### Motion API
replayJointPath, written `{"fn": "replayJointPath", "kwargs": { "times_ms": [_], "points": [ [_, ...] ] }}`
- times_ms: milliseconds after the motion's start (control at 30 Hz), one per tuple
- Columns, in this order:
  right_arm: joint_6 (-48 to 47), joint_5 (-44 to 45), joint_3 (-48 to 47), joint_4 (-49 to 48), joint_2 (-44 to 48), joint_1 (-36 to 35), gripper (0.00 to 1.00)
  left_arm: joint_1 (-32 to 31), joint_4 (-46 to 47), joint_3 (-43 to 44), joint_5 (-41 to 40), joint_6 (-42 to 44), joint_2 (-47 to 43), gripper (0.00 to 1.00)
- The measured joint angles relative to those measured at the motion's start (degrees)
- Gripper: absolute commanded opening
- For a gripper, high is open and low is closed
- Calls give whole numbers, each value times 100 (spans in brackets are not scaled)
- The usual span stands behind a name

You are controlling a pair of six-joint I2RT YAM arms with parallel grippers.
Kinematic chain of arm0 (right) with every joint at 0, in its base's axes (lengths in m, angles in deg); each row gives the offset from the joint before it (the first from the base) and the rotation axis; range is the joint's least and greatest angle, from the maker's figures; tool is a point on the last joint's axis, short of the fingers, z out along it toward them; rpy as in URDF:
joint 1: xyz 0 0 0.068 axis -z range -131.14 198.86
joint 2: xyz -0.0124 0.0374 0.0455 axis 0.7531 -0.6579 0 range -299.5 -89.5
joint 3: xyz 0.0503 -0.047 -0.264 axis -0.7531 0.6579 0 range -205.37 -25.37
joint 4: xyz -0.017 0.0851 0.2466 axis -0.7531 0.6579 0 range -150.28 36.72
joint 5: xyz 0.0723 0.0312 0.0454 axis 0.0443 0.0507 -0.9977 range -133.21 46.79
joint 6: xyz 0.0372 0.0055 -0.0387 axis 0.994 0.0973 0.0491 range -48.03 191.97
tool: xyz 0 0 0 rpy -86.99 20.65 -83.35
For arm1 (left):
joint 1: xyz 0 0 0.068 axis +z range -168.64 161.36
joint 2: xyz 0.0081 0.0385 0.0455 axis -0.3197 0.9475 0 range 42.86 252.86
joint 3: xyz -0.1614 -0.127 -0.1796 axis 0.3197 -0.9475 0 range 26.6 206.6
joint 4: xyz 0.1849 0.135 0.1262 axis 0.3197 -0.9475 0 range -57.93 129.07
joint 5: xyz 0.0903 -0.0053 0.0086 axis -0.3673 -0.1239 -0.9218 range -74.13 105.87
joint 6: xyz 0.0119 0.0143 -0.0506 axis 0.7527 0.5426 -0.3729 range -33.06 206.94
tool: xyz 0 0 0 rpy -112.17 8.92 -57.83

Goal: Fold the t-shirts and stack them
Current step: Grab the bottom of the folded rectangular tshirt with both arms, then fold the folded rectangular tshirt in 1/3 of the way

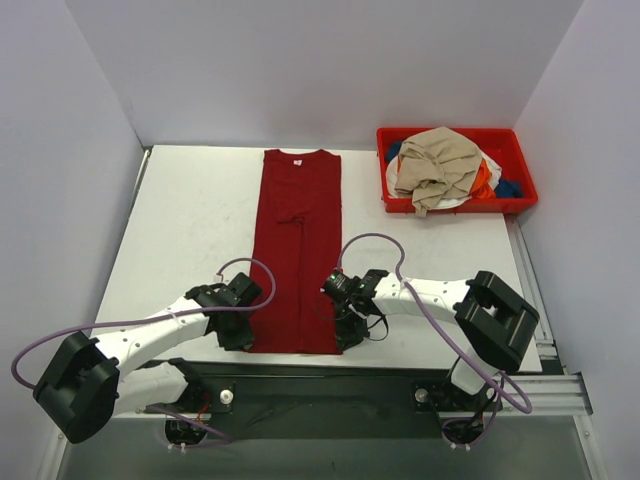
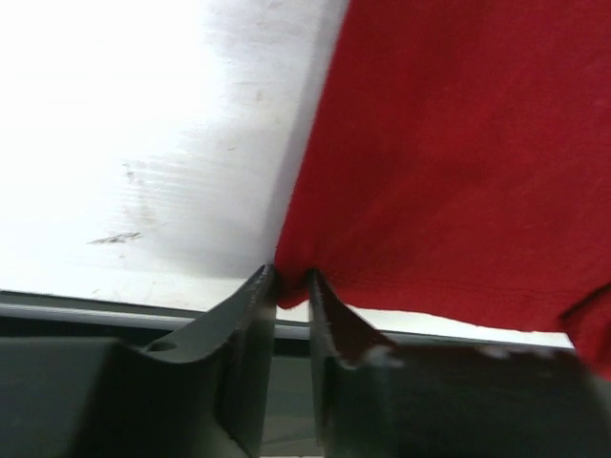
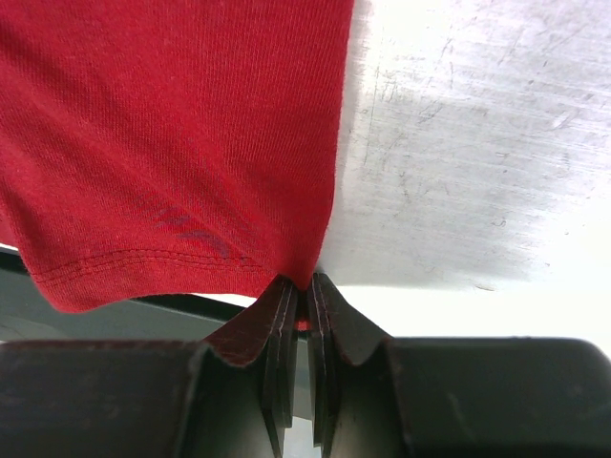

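A dark red t-shirt lies on the white table as a long narrow strip, its neck label at the far end. My left gripper is at the shirt's near left corner, and its jaws are closing on a bunch of the red hem. My right gripper is at the near right corner, still slightly open around the red cloth at the hem. Both corners sit at the table's near edge. More t-shirts, with a tan one on top and orange and blue beneath, are heaped in the bin.
A red plastic bin stands at the far right corner of the table. White walls close the table in on three sides. The near edge drops to a dark metal rail where the arm bases are bolted.
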Motion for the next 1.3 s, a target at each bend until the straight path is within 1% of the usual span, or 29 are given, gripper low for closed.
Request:
{"fn": "replayJointPath", "kwargs": {
  "times_ms": [33,67,133,167,300,567,700,833,1033,1167,1300],
  "points": [
    [-2,0,0,0,0,0,9,0,46,-7,46,4,2,20],
    [-2,0,0,2,2,0,9,0,83,-11,76,4,9,12],
    [-22,2,0,9,11,0,7,2,146,-26,133,11,9,4],
    [-39,2,0,15,15,0,5,2,162,-31,144,15,0,0],
    [-142,0,0,57,46,0,0,2,208,-81,199,20,-109,0],
    [-291,0,-4,275,374,-2,0,-26,127,-138,251,-42,-487,0],
    [-304,0,-7,417,535,-46,0,-164,-20,-92,278,-144,-667,0],
    [-302,0,-7,601,708,-140,0,-446,-267,85,291,-299,-807,0],
    [-280,-2,-7,909,1029,-337,0,-1038,-671,389,282,-614,-994,0],
    [-188,2,-4,1161,1283,-588,0,-1469,-986,638,221,-874,-1102,0],
    [-90,2,-11,1427,1580,-741,0,-1652,-1196,933,192,-1091,-1327,0]
  ]
}}
